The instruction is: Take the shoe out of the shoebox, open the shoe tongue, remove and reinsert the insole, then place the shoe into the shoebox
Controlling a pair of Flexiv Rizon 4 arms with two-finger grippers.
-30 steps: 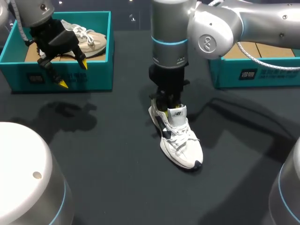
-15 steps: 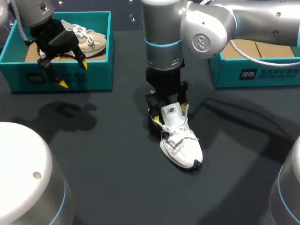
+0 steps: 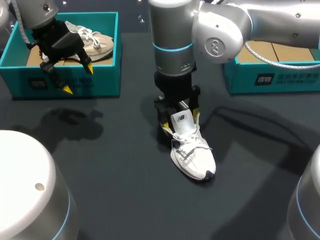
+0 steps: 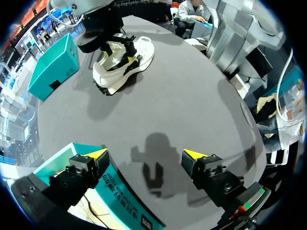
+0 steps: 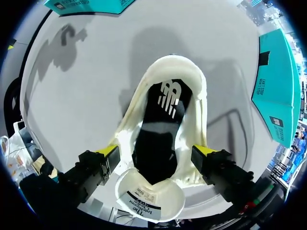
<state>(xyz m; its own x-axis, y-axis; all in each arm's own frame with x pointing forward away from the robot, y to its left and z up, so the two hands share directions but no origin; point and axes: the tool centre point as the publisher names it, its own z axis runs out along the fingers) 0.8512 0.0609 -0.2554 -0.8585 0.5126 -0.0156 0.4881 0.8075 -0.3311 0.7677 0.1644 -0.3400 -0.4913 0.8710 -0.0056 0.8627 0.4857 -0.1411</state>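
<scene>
Right wrist view: right end effector point(image 5: 157, 151) released, straddling the shoe point(image 5: 165, 124); left end effector point(image 4: 145, 154) released, well apart from shoe.

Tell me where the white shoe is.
In the head view the white shoe stands near the middle of the table, its heel end directly beneath the right gripper.

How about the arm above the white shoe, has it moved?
Barely. The right arm stayed almost in place.
</scene>
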